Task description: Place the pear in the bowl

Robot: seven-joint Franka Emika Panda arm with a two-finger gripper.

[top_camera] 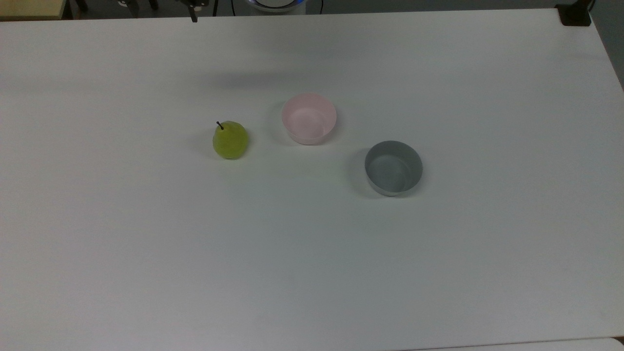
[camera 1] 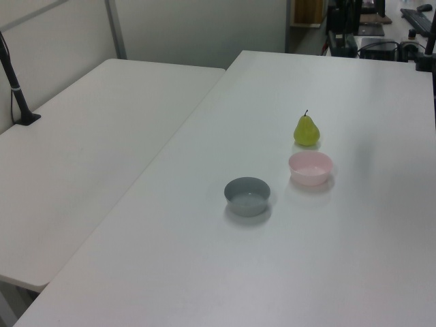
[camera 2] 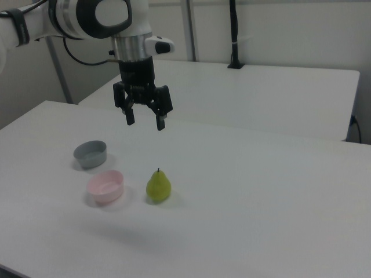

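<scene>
The yellow-green pear (top_camera: 230, 140) (camera 1: 306, 130) (camera 2: 158, 186) stands upright on the white table, its dark stem up. The pale pink bowl (top_camera: 309, 119) (camera 1: 310, 167) (camera 2: 106, 186) sits a short way to the top view's right of it, with nothing inside. In the right view my gripper (camera 2: 145, 120) hangs well above the table, higher than the pear and slightly to the right view's left of it. Its two fingers are spread apart and hold nothing. One dark fingertip (top_camera: 194, 15) pokes in at the top view's upper edge.
A grey bowl (top_camera: 393, 167) (camera 1: 247, 195) (camera 2: 90, 154) of like size sits beyond the pink one, toward the top view's lower right. A second white table (camera 1: 88, 129) adjoins in the left view. A black post (camera 2: 233, 35) stands clamped on it.
</scene>
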